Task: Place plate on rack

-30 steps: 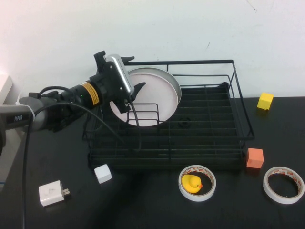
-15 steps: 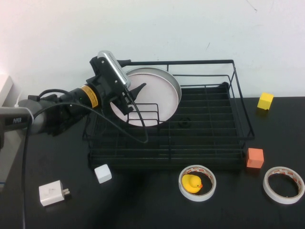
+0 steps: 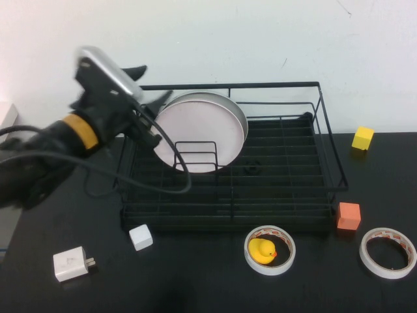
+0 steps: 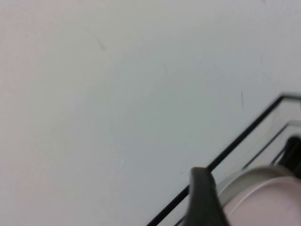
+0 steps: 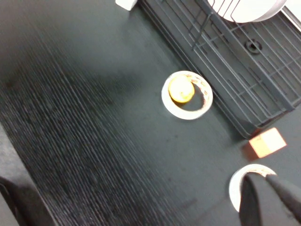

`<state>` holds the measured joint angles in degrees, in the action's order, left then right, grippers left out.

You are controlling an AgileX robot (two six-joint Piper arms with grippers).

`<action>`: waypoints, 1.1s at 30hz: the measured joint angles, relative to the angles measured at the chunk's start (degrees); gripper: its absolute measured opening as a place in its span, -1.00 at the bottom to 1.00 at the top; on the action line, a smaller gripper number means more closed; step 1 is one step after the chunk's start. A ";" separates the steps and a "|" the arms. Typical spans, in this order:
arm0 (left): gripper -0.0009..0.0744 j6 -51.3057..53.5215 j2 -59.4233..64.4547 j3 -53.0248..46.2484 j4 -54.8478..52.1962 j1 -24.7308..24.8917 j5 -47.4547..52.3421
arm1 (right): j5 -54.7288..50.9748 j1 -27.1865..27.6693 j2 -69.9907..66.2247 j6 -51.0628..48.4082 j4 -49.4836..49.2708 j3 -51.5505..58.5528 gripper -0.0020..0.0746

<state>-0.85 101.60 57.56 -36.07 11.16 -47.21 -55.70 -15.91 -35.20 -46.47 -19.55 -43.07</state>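
Now the plate (image 3: 201, 134) leans upright in the rack (image 3: 287, 176); left end effector (image 3: 148, 107), spread and empty, could clip its rim. Right end effector (image 5: 268, 200) is clamped on nothing.

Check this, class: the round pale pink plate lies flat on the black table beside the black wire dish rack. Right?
No. The high view shows the round pale pink plate standing on edge inside the black wire dish rack, leaning on its back rail.
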 joint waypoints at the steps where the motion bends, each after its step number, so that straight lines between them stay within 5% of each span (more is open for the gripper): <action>1: 0.11 -1.67 -2.29 -1.70 0.71 0.11 0.00 | 0.10 0.00 0.00 -0.17 0.38 0.00 -0.95; 6: -0.39 -12.02 -17.59 -8.48 2.27 0.59 4.07 | 1.31 0.00 0.00 -0.39 3.82 0.00 -0.95; 11: -0.90 -24.99 -30.92 -9.03 2.39 0.71 18.51 | 2.42 0.00 0.00 -0.06 5.39 0.00 -0.95; 21: -0.97 -37.83 -47.76 -11.18 -1.97 0.71 46.40 | 2.56 0.00 2.83 10.67 16.14 0.00 -0.95; 33: -0.98 -45.23 -68.26 -30.12 -2.84 0.71 44.43 | 4.33 0.00 12.64 12.40 16.05 2.27 -0.95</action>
<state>-46.09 33.34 27.44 -38.91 11.86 -2.77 -51.37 -15.91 -22.56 -34.07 -3.50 -40.81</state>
